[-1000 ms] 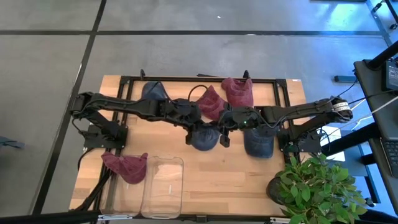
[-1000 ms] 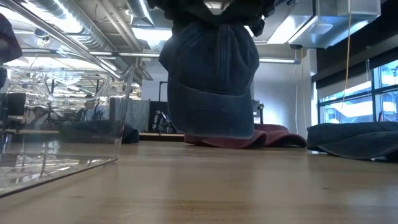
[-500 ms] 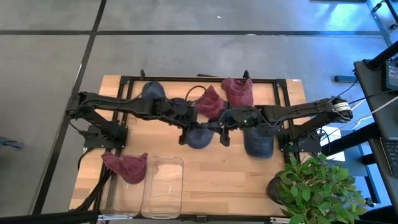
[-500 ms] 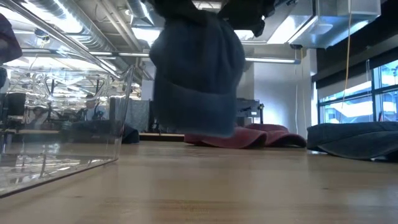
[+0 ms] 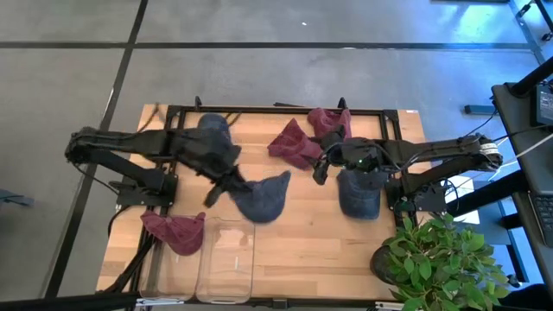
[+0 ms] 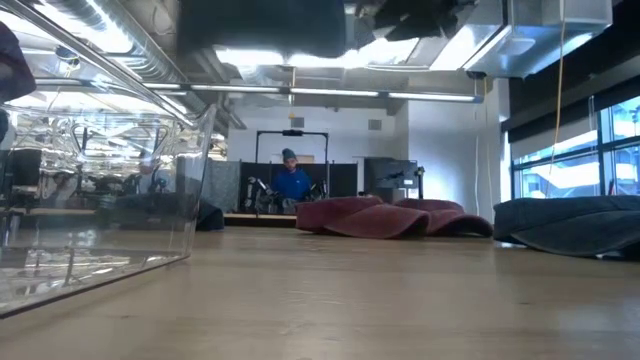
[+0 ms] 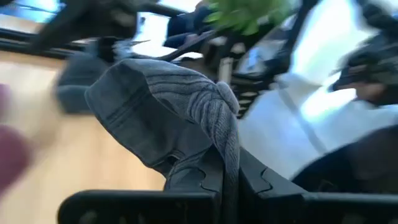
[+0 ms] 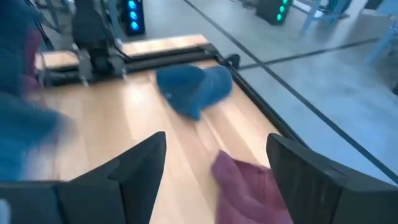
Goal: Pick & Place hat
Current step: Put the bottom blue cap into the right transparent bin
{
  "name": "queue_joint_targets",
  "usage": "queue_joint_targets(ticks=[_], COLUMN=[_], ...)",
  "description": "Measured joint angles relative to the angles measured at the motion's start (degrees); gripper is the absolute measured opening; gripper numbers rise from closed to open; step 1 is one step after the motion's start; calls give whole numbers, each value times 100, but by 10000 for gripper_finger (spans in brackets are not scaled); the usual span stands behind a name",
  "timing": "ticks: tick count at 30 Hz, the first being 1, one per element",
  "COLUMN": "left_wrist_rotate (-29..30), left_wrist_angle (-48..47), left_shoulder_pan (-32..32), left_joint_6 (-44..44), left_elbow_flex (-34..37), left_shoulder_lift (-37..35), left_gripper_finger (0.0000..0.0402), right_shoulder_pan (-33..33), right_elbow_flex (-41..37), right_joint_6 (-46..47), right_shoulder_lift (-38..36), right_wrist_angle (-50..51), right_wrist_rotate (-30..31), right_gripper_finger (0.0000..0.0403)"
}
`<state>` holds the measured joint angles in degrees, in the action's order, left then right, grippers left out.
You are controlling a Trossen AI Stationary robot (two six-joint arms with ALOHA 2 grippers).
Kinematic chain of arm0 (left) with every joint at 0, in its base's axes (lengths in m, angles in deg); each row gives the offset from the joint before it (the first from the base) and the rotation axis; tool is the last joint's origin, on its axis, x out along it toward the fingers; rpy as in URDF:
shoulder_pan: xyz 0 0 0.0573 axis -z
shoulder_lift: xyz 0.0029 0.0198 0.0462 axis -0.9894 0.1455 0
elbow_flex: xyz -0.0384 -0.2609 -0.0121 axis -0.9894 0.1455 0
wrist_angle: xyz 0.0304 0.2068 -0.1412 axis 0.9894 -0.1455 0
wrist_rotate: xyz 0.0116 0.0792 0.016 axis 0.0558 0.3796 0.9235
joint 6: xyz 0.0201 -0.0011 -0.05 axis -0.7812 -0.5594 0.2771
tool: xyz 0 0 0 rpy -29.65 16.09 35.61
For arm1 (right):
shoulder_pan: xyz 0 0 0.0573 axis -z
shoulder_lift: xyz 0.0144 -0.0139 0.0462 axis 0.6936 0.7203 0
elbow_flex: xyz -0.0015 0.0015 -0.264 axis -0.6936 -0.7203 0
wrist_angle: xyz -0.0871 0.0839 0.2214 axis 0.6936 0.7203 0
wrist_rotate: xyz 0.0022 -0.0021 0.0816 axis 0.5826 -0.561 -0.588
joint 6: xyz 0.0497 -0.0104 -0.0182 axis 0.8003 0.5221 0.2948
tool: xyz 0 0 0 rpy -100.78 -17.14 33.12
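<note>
A blue-grey hat (image 5: 263, 197) hangs above the table's middle, with my left gripper (image 5: 226, 186) shut on it; the low view shows only its dark underside (image 6: 262, 22) at the top. My right gripper (image 5: 318, 171) stands open and empty just right of it, beside a maroon hat (image 5: 294, 145) lying flat on the table. In the right wrist view the open gripper (image 8: 214, 155) frames a blue hat (image 8: 193, 90) and that maroon hat (image 8: 242, 180). My left gripper pinches a bunched fold of the hat's cloth (image 7: 222, 149) between its two fingers, several layers gathered together. The fingers come from the table's left, slanting down. The rest of the hat (image 7: 155, 106) spreads out beyond the fingertips, lifted clear of the table.
Clear bins (image 5: 226, 259) stand at the near edge, a maroon hat (image 5: 177, 231) draped at their left. Other hats (image 5: 359, 197) lie at the far left (image 5: 212, 130), the far middle (image 5: 330, 125) and under the right arm. A person (image 6: 291, 180) shows far behind.
My right gripper has let go of the blue-grey hat and drawn back toward the table's right and far side. My left gripper has carried the hat up and toward the table's left and near edge; the hat has swung out from hanging between both grippers.
</note>
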<state>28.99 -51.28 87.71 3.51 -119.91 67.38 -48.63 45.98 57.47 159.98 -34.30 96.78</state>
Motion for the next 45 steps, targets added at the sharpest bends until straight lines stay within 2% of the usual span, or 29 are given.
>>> queue_joint_targets(ticks=[3, 7, 12, 17, 26, 34, 40, 45], left_wrist_rotate=[169, 1051, 1873, 2489, 3079, 4190, 4597, 4702], left_wrist_angle=[-17, -467, -927, -1013, -1850, -1870, -1757, -1770], left_shoulder_pan=[472, 1206, 1988, 2457, 2864, 3265, 3352, 3334], left_joint_6=[529, 907, 1204, 1376, 1621, 1852, 1872, 1936], left_elbow_flex=[0, 0, 0, 3, 4, 394, 821, 1076], left_shoulder_lift=[-282, -385, -248, -7, 407, 387, 384, 387], left_gripper_finger=[3, 3, 3, 2, 3, 5, 5, 16], right_shoulder_pan=[-2, -2, -2, -2, -2, -4, -4, -4], right_elbow_flex=[0, -4, -4, -4, -4, -4, 0, 0], right_joint_6=[52, 382, 718, 994, 1606, 1826, 1825, 1827], right_shoulder_lift=[10, 46, 48, 46, 46, 83, 197, 371], right_wrist_angle=[361, 744, 1032, 1168, 1152, 1070, 977, 964], right_wrist_rotate=[14, 23, 22, -80, -167, 17, 74, 75], right_gripper_finger=[279, 279, 280, 280, 280, 280, 280, 280])
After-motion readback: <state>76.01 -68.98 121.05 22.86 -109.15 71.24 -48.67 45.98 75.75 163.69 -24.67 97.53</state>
